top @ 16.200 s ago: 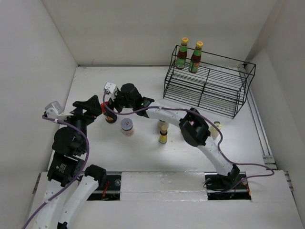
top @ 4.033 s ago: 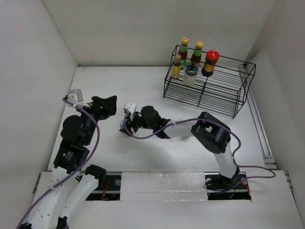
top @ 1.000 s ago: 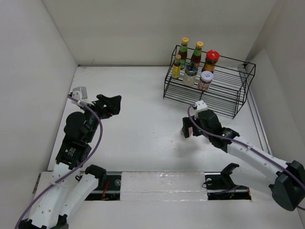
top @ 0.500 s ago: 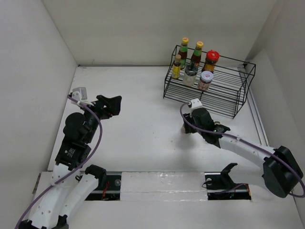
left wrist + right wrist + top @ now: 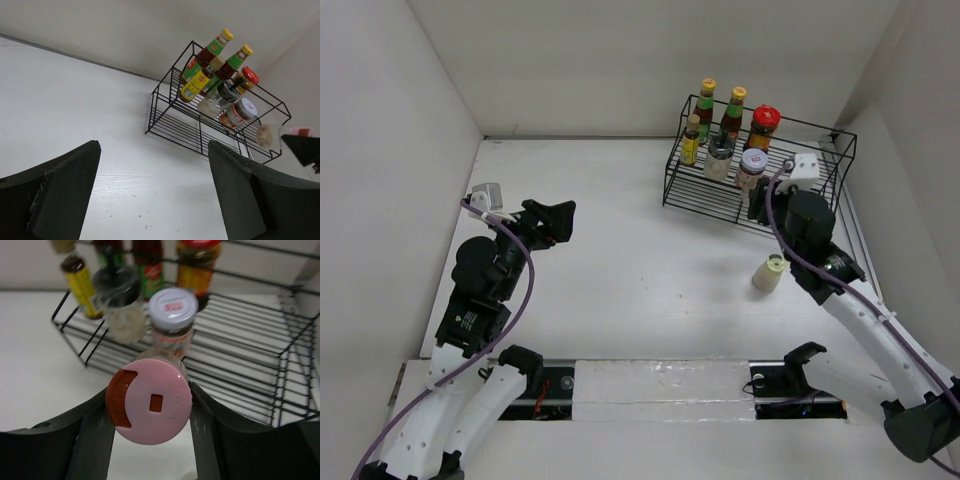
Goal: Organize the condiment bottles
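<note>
Nearest us on the right, the cream bottle [image 5: 769, 272] stands alone on the table, outside the rack. Just beyond it, the right gripper [image 5: 150, 395] pinches the pink-capped bottle [image 5: 149, 407], 1 finger on either side below the cap. The cap faces the wrist camera, and the left wrist view shows the body leaning base-first, so we judge that its long axis points far and is not upright.

The black wire rack [image 5: 250, 365] lies directly ahead on the far side. The white-lidded jar [image 5: 172, 315] sits straight in front of the cap, with the grey-topped grinder [image 5: 120, 300] to its left. The bare wire to its right looks like the free spot, so we judge the move to be far and slightly right, then righting the bottle.

The left gripper [image 5: 552, 222], spread and empty, is well apart on the left, so the right arm is nearer.
</note>
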Controlling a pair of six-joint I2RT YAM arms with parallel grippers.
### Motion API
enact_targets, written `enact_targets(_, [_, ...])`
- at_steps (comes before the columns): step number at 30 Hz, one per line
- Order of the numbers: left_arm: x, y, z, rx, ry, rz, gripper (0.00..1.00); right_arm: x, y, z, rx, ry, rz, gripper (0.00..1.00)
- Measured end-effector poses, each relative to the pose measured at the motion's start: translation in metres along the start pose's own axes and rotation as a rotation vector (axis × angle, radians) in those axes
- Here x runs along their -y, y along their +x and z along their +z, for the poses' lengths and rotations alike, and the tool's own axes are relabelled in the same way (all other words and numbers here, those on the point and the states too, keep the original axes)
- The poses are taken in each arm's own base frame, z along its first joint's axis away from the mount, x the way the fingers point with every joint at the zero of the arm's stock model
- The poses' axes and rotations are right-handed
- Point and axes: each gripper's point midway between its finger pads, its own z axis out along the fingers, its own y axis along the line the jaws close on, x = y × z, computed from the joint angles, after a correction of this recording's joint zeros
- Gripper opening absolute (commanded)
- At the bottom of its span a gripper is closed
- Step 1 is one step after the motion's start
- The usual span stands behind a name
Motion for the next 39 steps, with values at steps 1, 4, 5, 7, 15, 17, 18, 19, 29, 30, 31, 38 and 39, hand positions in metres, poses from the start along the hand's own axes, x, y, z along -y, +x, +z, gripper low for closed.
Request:
enact_targets(1, [0.0, 0.0, 0.0, -0.001, 0.001, 0.0, 0.85, 0.012, -0.011, 0.002, 0.022, 0.035, 0.006, 0.51])
enact_targets(4, [0.001, 0.0, 0.0, -0.002, 0.005, 0.0, 0.85, 0.049, -0.033, 0.009, 0.062, 0.143, 0.019, 0.51])
enact_targets(5, [0.001, 0.0, -0.001, 0.0, 0.007, 0.0, 0.85, 0.054, -0.038, 0.011, 0.071, 0.156, 0.02, 0.51])
enact_targets(7, [0.002, -0.001, -0.002, 0.004, 0.009, -0.001, 0.85, 0.079, -0.046, 0.024, 0.073, 0.217, 0.025, 0.51])
enact_targets(15, [0.002, -0.002, -0.004, 0.01, 0.012, -0.001, 0.85, 0.11, -0.009, 0.083, -0.062, 0.218, 0.028, 0.51])
enact_targets(17, [0.002, -0.002, -0.004, 0.008, 0.011, -0.001, 0.85, 0.108, 0.006, 0.093, -0.106, 0.192, 0.029, 0.53])
enact_targets(18, [0.002, -0.002, -0.003, 0.008, 0.011, -0.001, 0.85, 0.106, 0.012, 0.096, -0.123, 0.179, 0.032, 0.53])
enact_targets(19, [0.002, -0.002, -0.003, 0.008, 0.011, -0.001, 0.85, 0.104, 0.017, 0.098, -0.137, 0.168, 0.033, 0.53])
enact_targets(29, [0.001, 0.001, -0.001, -0.003, 0.007, 0.0, 0.85, 0.101, 0.017, 0.101, -0.131, 0.12, 0.053, 0.71])
enact_targets(30, [0.001, 0.001, -0.001, -0.004, 0.008, 0.0, 0.85, 0.102, 0.018, 0.101, -0.132, 0.118, 0.055, 0.71])
enact_targets(31, [0.001, 0.001, -0.001, -0.004, 0.009, 0.0, 0.85, 0.103, 0.019, 0.101, -0.133, 0.121, 0.057, 0.71])
enact_targets(38, [0.001, 0.002, -0.001, -0.005, 0.009, 0.0, 0.85, 0.104, 0.028, 0.098, -0.146, 0.113, 0.067, 0.73])
enact_targets(39, [0.001, 0.002, -0.001, -0.005, 0.009, 0.0, 0.85, 0.104, 0.026, 0.095, -0.141, 0.114, 0.067, 0.74])
